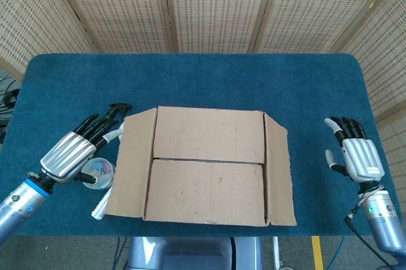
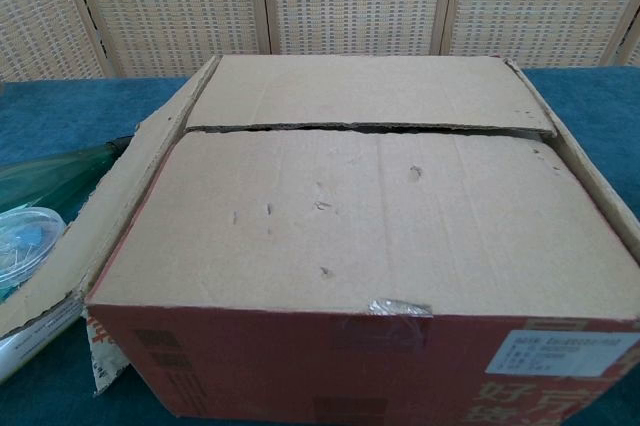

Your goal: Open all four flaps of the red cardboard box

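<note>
Box: your red cardboard box (image 1: 209,165) sits mid tabletop (image 1: 203,80), two big top flaps flat and closed, side flaps (image 1: 125,162) folded out | Left hand (image 1: 73,149): fingers spread, holding nothing, beside the left flap, above a clear cup (image 1: 96,172) | Right hand (image 1: 355,154): fingers spread, holding nothing, well apart from the box

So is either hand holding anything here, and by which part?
Nothing is held. The left hand is open beside the box's left flap; the right hand is open, away from it.
</note>
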